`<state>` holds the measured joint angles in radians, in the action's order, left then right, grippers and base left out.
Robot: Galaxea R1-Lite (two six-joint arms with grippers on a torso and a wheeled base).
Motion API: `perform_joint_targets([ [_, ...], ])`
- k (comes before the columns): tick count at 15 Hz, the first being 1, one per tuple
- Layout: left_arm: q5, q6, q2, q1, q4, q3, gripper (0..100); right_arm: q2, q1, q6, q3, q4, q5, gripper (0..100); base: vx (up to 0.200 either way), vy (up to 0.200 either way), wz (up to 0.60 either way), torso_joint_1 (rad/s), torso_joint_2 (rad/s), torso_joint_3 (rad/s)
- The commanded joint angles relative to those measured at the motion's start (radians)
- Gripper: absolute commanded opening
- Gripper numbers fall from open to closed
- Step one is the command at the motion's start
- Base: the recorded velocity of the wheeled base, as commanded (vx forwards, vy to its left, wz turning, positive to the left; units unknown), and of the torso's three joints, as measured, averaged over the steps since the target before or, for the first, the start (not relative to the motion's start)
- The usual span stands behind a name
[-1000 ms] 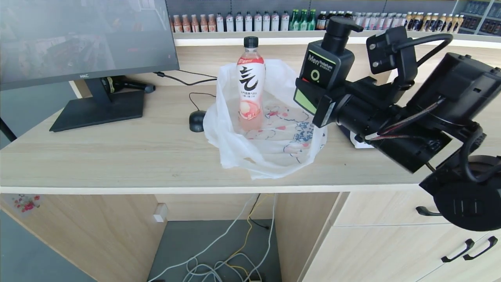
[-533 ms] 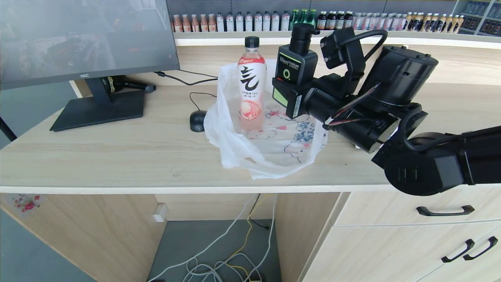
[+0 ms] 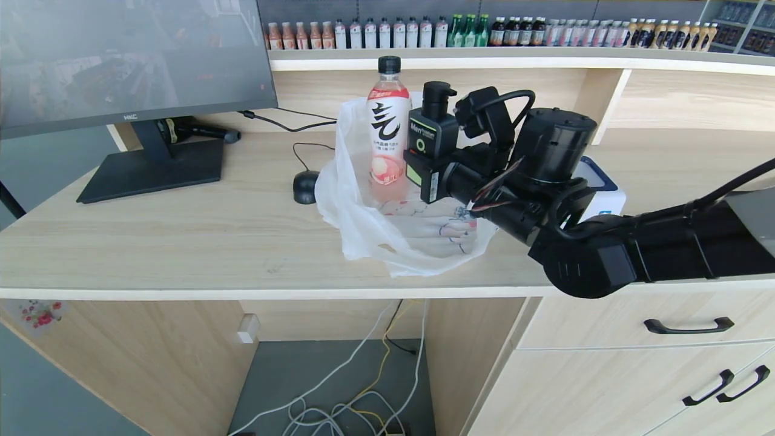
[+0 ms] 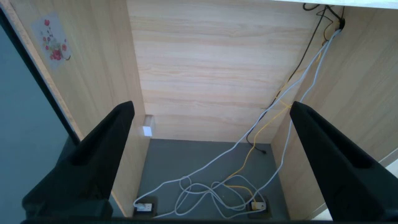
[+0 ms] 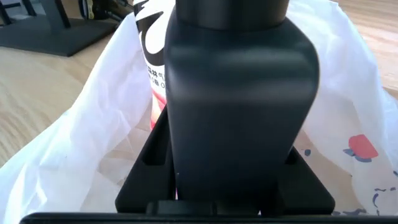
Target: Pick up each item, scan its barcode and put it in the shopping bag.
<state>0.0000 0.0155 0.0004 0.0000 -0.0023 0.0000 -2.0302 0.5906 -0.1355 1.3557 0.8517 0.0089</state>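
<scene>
1. Step judged: bagging. Right hand (image 3: 427,178) clenched on black pump bottle (image 3: 431,134), upright, at the mouth of the shopping bag (image 3: 363,225).
2. Bag on counter (image 3: 181,242) holds pink drink bottle (image 3: 387,136), upright, just beyond the held bottle.
3. Next move: lower clear of the drink bottle, then let go.
4. Left hand (image 4: 211,124) spread wide, empty.

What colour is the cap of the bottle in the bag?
The cap is black, best in head view.

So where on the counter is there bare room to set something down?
Bare counter runs along the front, from the monitor stand to the shopping bag. More lies right of the white box. Crowded at the bag: drink bottle inside, right hand with the pump bottle over it, mouse beside it.
</scene>
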Motion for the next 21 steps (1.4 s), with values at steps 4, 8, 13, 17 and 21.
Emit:
perform_joint_targets([
  [4,0.0,0.0,0.0,0.0,-0.001,0.0,100,-0.087,0.0,0.001,0.051,0.0,-0.003,0,0.0,0.0,0.0,0.0,0.0,0.0],
  [8,0.0,0.0,0.0,0.0,-0.001,0.0,100,-0.116,0.0,0.001,0.059,0.0,-0.003,0,0.0,0.0,0.0,0.0,0.0,0.0],
  [13,0.0,0.0,0.0,0.0,-0.001,0.0,100,-0.133,0.0,0.001,0.059,0.001,-0.003,0,0.0,0.0,0.0,0.0,0.0,0.0],
  [17,0.0,0.0,0.0,0.0,-0.001,0.0,100,-0.147,0.0,0.001,0.056,0.003,-0.003,0,0.0,0.0,0.0,0.0,0.0,0.0],
  [21,0.0,0.0,0.0,0.0,-0.001,0.0,100,-0.154,-0.002,0.001,0.057,0.003,-0.006,0,0.0,0.0,0.0,0.0,0.0,0.0],
])
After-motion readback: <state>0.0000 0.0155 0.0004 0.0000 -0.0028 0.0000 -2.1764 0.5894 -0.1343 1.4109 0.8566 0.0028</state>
